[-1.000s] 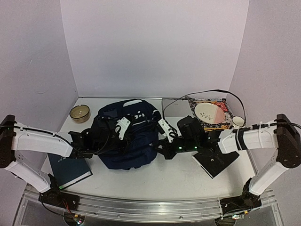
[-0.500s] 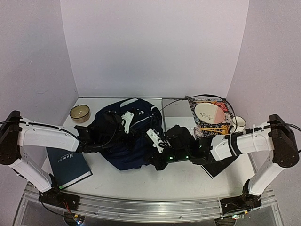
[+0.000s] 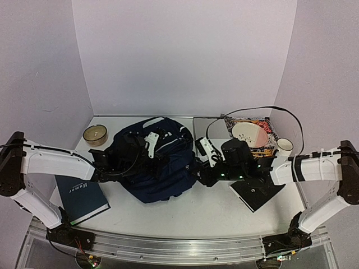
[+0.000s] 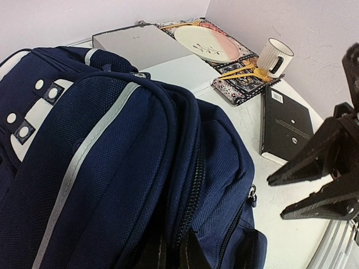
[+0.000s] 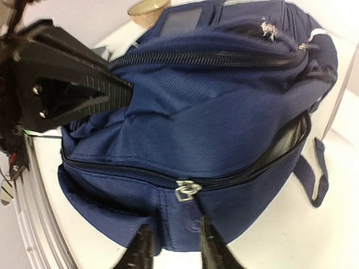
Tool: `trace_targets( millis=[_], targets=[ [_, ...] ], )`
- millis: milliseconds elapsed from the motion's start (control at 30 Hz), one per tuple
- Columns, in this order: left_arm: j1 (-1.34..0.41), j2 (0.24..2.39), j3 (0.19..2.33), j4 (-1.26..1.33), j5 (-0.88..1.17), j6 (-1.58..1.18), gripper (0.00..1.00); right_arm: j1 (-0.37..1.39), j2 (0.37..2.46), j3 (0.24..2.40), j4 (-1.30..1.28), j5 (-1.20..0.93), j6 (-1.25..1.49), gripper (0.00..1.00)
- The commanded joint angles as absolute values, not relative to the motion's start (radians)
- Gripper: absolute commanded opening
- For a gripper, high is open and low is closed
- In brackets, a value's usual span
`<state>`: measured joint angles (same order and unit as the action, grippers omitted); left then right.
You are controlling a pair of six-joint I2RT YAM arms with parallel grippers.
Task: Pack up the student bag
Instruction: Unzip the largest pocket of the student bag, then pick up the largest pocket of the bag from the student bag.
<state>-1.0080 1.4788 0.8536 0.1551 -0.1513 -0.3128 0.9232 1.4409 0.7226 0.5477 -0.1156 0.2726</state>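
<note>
The student bag (image 3: pixel 160 168) is a navy backpack lying in the middle of the table. My left gripper (image 3: pixel 124 166) is shut on its fabric at the left side; in the left wrist view the fingertips (image 4: pixel 171 249) pinch cloth beside a black zipper. My right gripper (image 3: pixel 197 172) is at the bag's right edge, open. In the right wrist view its fingers (image 5: pixel 140 252) stand apart on either side of the zipper pull (image 5: pixel 187 191) and its rubber tab. That zipper is open to the right of the pull, showing grey lining.
A dark blue book (image 3: pixel 83 197) lies at the front left and a small bowl (image 3: pixel 95 134) at the back left. A black notebook (image 3: pixel 258 193) lies under the right arm. Behind it are a grey flat case (image 3: pixel 206 128), a plate (image 3: pixel 249 134) on a patterned mat, and a mug (image 3: pixel 284 144).
My right gripper has gone from shut to open and drawn back to the right from the bag's front. The bag has settled slightly. My left gripper keeps its hold.
</note>
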Motion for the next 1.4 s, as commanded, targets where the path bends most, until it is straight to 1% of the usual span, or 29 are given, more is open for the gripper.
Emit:
trace_targets(
  millis=[0, 167, 333, 533, 700, 800, 933, 1167, 1300, 1367],
  targets=[
    [-1.005, 1.468, 0.920, 0.218, -0.150, -0.372, 0.00, 0.842, 1.412, 0.660, 0.662, -0.286, 0.290, 0.38],
    [-1.005, 1.493, 0.949, 0.205, -0.131, -0.379, 0.00, 0.829, 1.469, 0.673, 0.715, -0.374, 0.300, 0.45],
    [-1.005, 1.501, 0.965, 0.199, -0.119, -0.386, 0.00, 0.821, 1.516, 0.684, 0.742, -0.385, 0.300, 0.45],
    [-1.005, 1.507, 0.982, 0.195, -0.093, -0.390, 0.00, 0.809, 1.557, 0.687, 0.754, -0.335, 0.295, 0.45],
    [-1.005, 1.509, 0.989, 0.192, -0.073, -0.396, 0.00, 0.805, 1.606, 0.706, 0.775, -0.358, 0.291, 0.42],
    [-1.005, 1.512, 0.994, 0.189, -0.064, -0.398, 0.00, 0.804, 1.620, 0.720, 0.784, -0.386, 0.292, 0.37],
    [-1.005, 1.516, 1.002, 0.184, -0.064, -0.393, 0.00, 0.804, 1.624, 0.730, 0.787, -0.407, 0.287, 0.24],
    [-1.005, 1.534, 1.028, 0.163, -0.086, -0.382, 0.00, 0.805, 1.603, 0.723, 0.772, -0.393, 0.281, 0.06],
    [-1.005, 1.551, 1.044, 0.145, -0.126, -0.377, 0.00, 0.807, 1.545, 0.726, 0.696, -0.379, 0.277, 0.00],
    [-1.003, 1.563, 1.057, 0.128, -0.145, -0.383, 0.00, 0.806, 1.501, 0.730, 0.639, -0.360, 0.278, 0.00]
  ],
)
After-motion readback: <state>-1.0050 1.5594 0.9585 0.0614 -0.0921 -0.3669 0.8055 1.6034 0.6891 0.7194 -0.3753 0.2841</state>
